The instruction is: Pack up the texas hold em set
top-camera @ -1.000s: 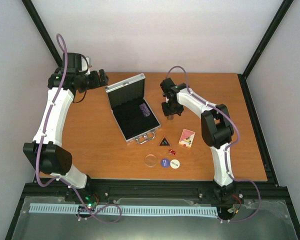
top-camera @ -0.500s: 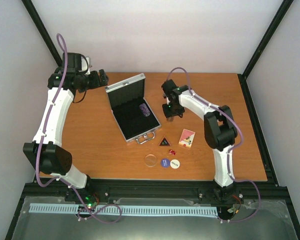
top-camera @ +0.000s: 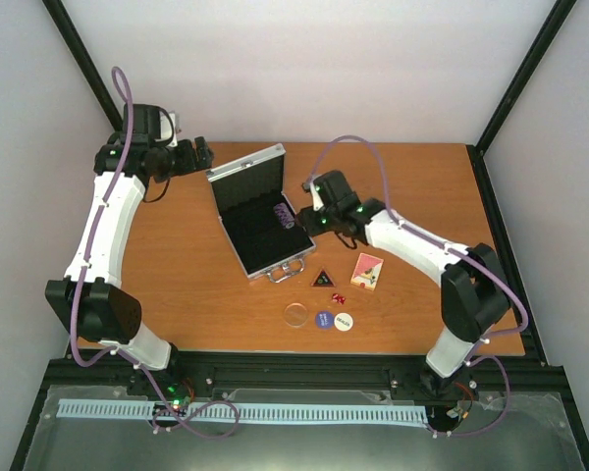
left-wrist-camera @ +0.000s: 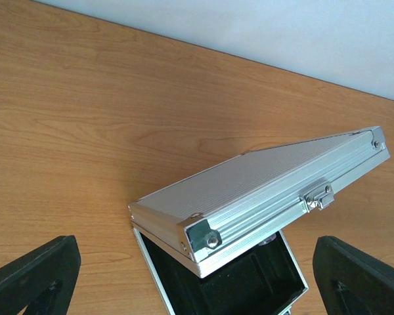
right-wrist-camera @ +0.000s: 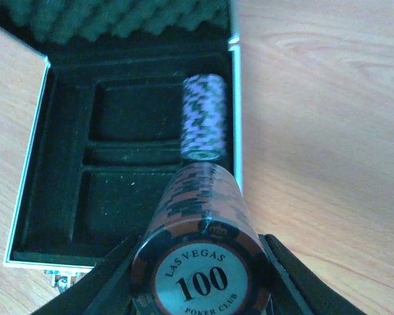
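The silver case (top-camera: pixel 238 178) lies open on the table, its black foam tray (right-wrist-camera: pixel 125 190) holding one purple chip stack (right-wrist-camera: pixel 203 117) on its side along the right edge. My right gripper (right-wrist-camera: pixel 203 285) is shut on an orange-and-black chip stack (right-wrist-camera: pixel 200 230) marked 100, held just above the tray's near right corner (top-camera: pixel 304 218). My left gripper (left-wrist-camera: pixel 197 289) stands wide open behind the raised lid (left-wrist-camera: pixel 262 193), touching nothing. On the table in front lie the black triangle (top-camera: pixel 322 279), pink-orange card box (top-camera: pixel 366 272), red dice (top-camera: pixel 339 297), and clear (top-camera: pixel 295 314), blue (top-camera: pixel 323 319) and white (top-camera: pixel 345 321) discs.
Bare wood lies to the left of the case (top-camera: pixel 177 255) and at the far right (top-camera: pixel 442 186). White walls and black frame posts (top-camera: pixel 515 78) bound the table. The case's latches (top-camera: pixel 290 270) point toward the loose pieces.
My right gripper closed on the orange chip stack right of the case, then swung left with it to the tray's right edge. The left arm stayed still.
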